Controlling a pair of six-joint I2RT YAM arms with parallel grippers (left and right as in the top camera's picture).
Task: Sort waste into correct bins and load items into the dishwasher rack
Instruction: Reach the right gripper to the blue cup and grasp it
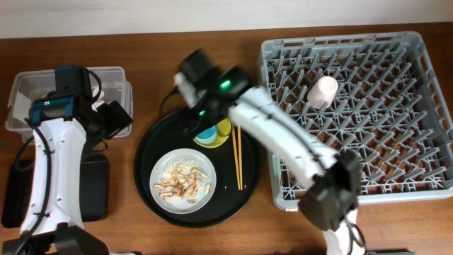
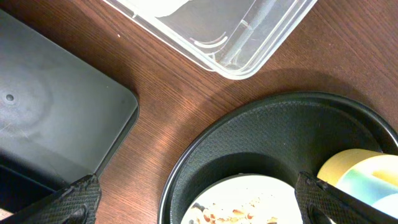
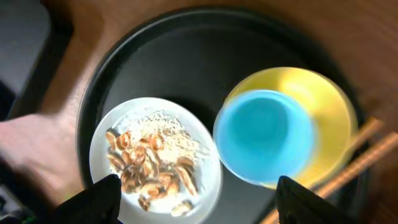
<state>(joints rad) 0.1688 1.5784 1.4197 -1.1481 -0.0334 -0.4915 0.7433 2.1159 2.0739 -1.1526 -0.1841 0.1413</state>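
wooden table, two chopsticks, one blue cup (one pink cup)

Grey rack; pink cup; light blue cup; yellow-green bowl.

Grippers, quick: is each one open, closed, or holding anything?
Left gripper: open, holding nothing.
Right gripper: open, holding nothing.

A large round black tray sits on the wooden table (dark brown).
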